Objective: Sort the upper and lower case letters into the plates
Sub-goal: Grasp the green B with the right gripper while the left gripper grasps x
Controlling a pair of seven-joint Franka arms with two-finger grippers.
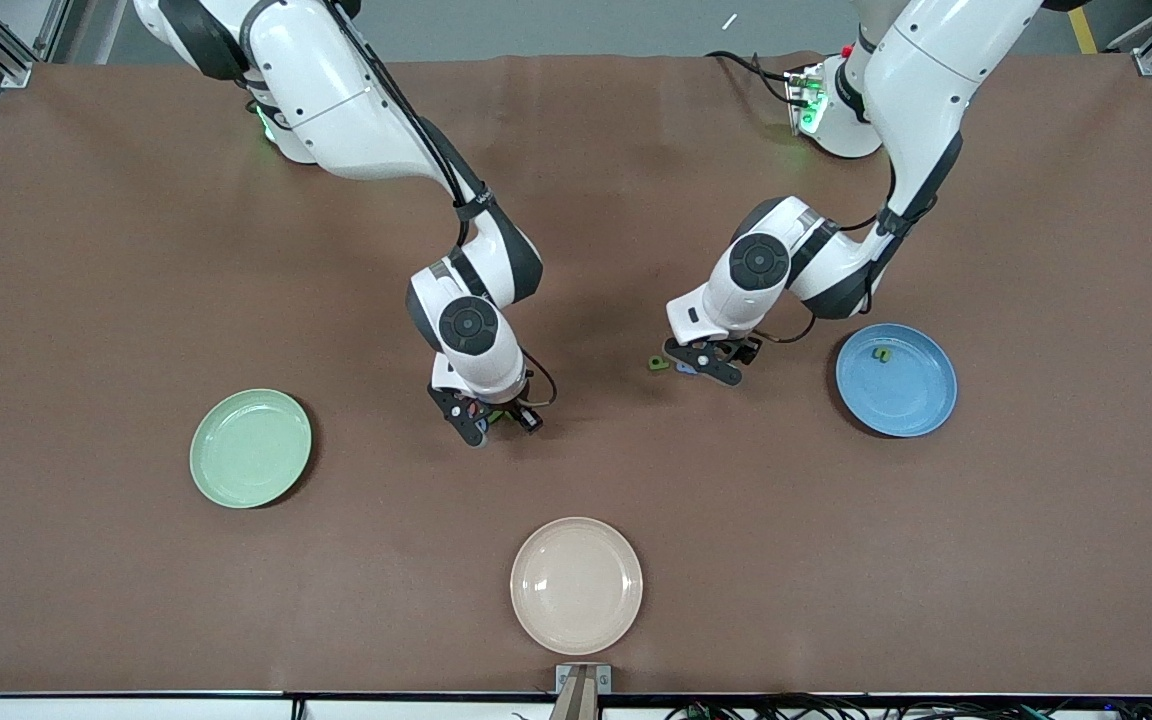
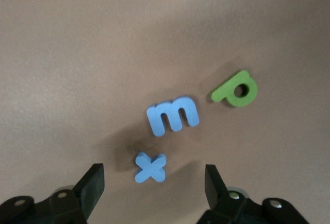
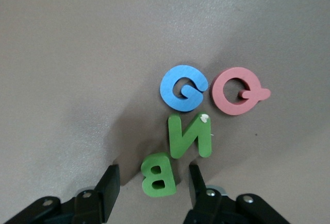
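Low over the table's middle, my right gripper (image 1: 481,418) (image 3: 152,185) is open, its fingers (image 3: 109,184) either side of a green B (image 3: 158,175) with a gap on each side. Beside the B lie a green N (image 3: 190,135), a blue G (image 3: 183,88) and a red-orange Q (image 3: 237,91). My left gripper (image 1: 706,362) (image 2: 153,188) is open just above a blue x (image 2: 150,167). A blue m (image 2: 172,116) and a green p (image 2: 236,88) (image 1: 657,363) lie close by. The sky blue plate (image 1: 911,405) holds one green letter (image 1: 881,354). The mint green plate (image 1: 251,448) has nothing in it.
A cream-beige plate (image 1: 576,585) sits near the table's front edge, nearer to the front camera than both grippers. Brown tabletop (image 1: 96,300) spreads between the plates. Both arms reach down from their bases at the table's back edge.
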